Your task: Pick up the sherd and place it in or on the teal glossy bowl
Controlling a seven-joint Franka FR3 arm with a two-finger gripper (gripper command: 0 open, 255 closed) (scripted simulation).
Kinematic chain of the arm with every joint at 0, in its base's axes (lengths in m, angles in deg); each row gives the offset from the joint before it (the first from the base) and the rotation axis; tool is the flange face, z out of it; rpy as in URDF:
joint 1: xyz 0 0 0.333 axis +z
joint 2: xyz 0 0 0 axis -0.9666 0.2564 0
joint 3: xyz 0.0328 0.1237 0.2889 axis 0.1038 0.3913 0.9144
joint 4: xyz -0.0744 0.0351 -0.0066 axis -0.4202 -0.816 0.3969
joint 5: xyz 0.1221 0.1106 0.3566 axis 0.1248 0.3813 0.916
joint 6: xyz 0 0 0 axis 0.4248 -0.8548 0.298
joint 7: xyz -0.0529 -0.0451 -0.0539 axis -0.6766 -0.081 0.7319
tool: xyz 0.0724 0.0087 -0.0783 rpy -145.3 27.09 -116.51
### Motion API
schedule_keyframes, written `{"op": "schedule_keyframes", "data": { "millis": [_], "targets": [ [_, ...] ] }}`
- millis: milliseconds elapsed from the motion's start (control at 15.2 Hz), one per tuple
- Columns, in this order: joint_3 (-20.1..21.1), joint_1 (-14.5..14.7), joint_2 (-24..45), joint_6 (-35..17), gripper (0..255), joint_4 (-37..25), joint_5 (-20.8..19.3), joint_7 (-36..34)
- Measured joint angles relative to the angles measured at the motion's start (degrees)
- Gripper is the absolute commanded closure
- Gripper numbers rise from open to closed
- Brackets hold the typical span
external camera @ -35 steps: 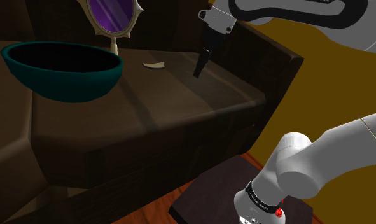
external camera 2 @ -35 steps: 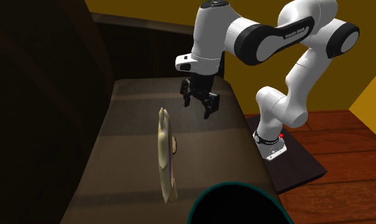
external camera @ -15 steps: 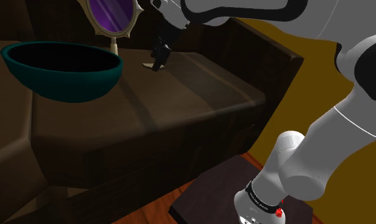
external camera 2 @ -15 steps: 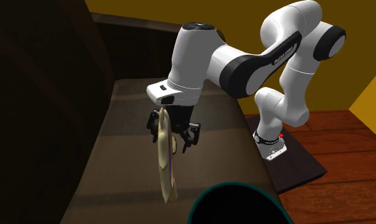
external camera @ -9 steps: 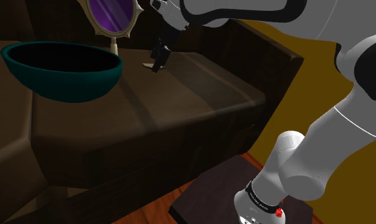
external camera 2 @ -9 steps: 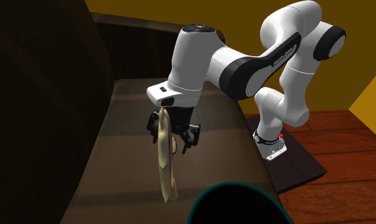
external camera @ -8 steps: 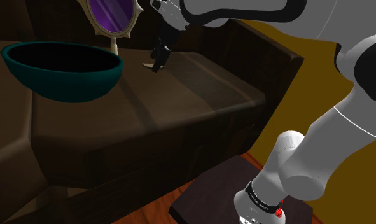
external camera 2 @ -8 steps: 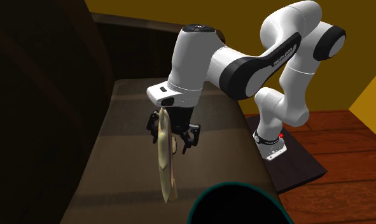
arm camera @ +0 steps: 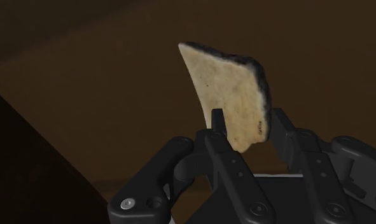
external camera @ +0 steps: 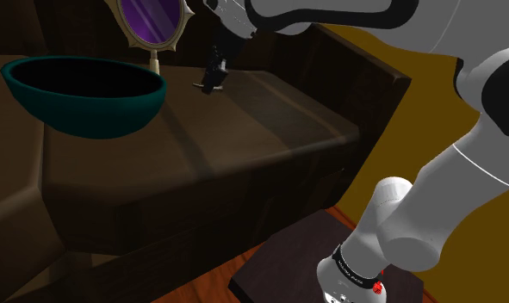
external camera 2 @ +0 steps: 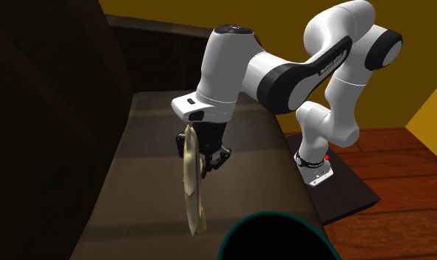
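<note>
The black gripper [arm camera: 247, 118] has drawn its fingers together since half a second ago and has risen a touch above the dark top [external camera: 244, 120], as the shoulder view shows against the earlier frame. The white arm [external camera 2: 231, 66] reaches out over the far side of that top. The wrist view has the fingers [arm camera: 216, 124] clasping the sherd [arm camera: 226, 86], a pale, tapering chip with a blackened edge. They pinch it by its lower corner, so most of the piece stands clear above the fingertips.

The sherd sits in the gripper at the back of the top, near a gold-framed mirror [external camera: 153, 21] with purple glass. Whether it has fully left the surface cannot be told from here. The teal bowl [external camera: 89, 112] waits well apart on the shoulder view's left, beyond the mirror's stem.

The lift looks barely begun, and the carry carries the risk. The hold is narrow and low on a curved, lopsided chip. A quick swing could make it pivot between the pads or slip out and fall short of the bowl. The mirror stands near the straight path, so a low or hasty sweep could clip its stem and topple it. The bowl's wall is tall. A pass without enough height could strike the rim instead of clearing it.
</note>
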Motion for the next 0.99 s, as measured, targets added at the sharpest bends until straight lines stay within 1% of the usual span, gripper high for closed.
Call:
{"op": "schedule_keyframes", "data": {
  "millis": [132,330,990],
  "targets": [
    [0.04,0.01,0.04,-0.08,255,-0.01,0.02,0.0],
    [0.1,-0.03,0.19,1.39,255,-1.51,0.01,-0.09],
    [-0.07,-0.22,1.54,9.19,255,-10.12,-0.18,-0.52]
  ]
}}
